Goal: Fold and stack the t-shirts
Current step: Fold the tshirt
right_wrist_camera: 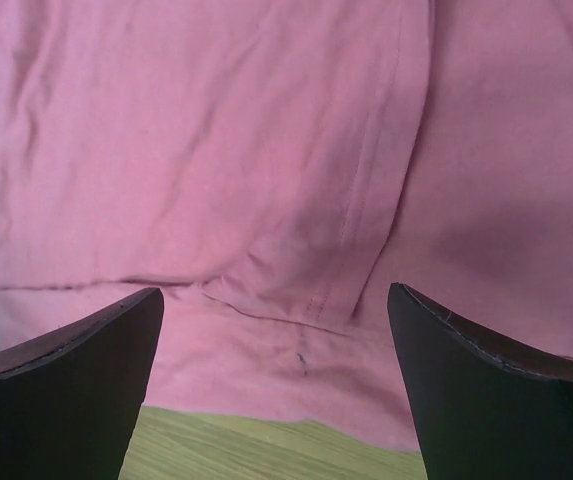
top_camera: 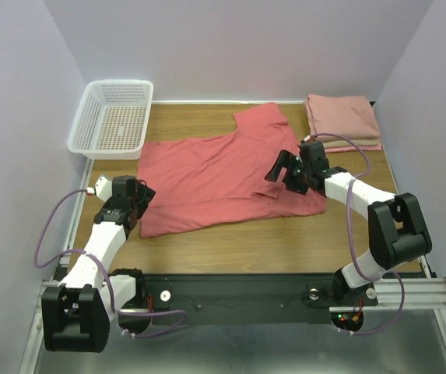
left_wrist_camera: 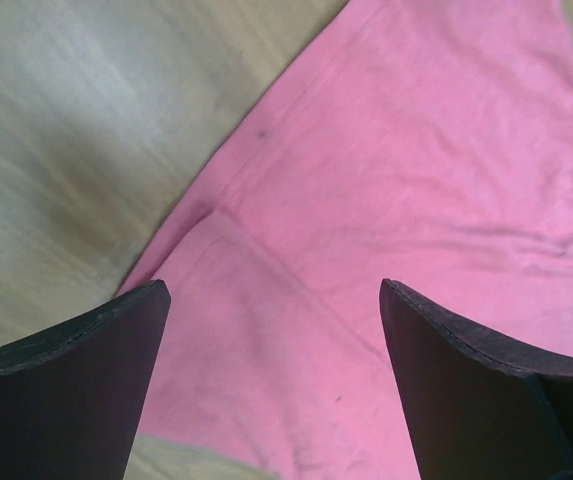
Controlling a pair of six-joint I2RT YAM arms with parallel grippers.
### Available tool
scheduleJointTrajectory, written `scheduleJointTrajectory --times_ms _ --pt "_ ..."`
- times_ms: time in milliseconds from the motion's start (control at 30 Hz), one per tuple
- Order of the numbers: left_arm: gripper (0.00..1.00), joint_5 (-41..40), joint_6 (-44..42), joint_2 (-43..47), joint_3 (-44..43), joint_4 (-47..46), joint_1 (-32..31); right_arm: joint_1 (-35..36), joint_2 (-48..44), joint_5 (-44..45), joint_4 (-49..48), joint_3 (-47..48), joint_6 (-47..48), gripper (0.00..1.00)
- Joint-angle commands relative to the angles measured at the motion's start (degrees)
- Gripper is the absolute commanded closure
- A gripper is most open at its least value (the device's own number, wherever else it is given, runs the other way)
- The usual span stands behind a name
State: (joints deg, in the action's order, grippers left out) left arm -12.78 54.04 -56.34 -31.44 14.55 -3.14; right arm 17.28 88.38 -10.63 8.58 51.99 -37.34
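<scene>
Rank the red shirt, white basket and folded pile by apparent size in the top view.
Largest: red shirt.
Then white basket.
Smallest: folded pile, though only a little smaller than the basket.

One coral-red t-shirt (top_camera: pixel 215 175) spread out; a folded stack (top_camera: pixel 343 121) of probably two more, pink over beige, layers hard to separate. One white basket (top_camera: pixel 114 117). Two robot arms — left arm (top_camera: pixel 102 238), right arm (top_camera: pixel 363 191).

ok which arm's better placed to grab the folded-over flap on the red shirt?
Right, likely. The right claw, open, hangs over the flap of the coral shirt; the left claw sits at the shirt's opposite edge.
</scene>
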Motion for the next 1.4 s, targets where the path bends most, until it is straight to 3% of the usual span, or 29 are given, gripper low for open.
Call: scheduleJointTrajectory --times_ms 0,700,1200,1367 --pt "0.01 1.2 -1.7 2.2 2.3 1.8 0.3 0.8 1.9 -4.0 -2.1 0.2 -1.0 0.0" --pt "0.01 -1.4 -1.6 5.3 3.1 3.4 0.3 3.1 7.9 -3.0 -9.8 1.2 -7.1 0.0" --pt "0.01 -1.2 -2.5 5.0 2.1 4.0 0.3 4.0 18.7 0.9 -16.7 19.2 -11.6 0.0" --pt "0.01 -1.3 -3.0 5.2 1.5 4.4 0.3 4.0 23.9 -5.5 -16.5 26.5 -10.9 0.0"
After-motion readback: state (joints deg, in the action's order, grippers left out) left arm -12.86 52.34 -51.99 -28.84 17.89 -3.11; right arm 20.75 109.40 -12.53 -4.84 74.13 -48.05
